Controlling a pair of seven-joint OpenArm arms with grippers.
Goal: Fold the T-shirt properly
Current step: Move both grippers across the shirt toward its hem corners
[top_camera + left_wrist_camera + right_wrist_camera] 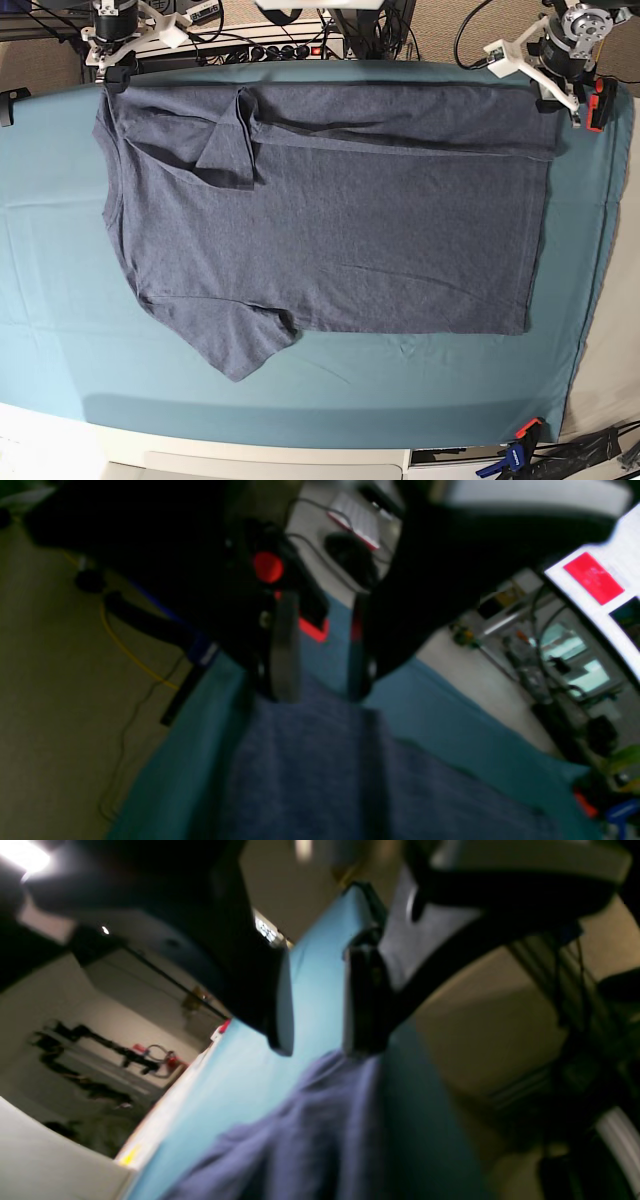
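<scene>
T-shirt (pixel 330 240) lies spread on the teal cloth (pixel 60 300), far edge folded over. My left gripper (pixel 320 695) and right gripper (pixel 320 1050) each sit at a far corner, jaws parted above the fabric edge. Next, I judge: leave the fabric, move both grippers away

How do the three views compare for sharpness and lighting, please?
Base view: evenly lit and sharp, the T-shirt and teal cloth crisp. Left wrist view: dim and blurred, the left gripper a dark silhouette, the floor soft. Right wrist view: blurred too, glare from a ceiling light at the top left corner, the right gripper underexposed.
</scene>
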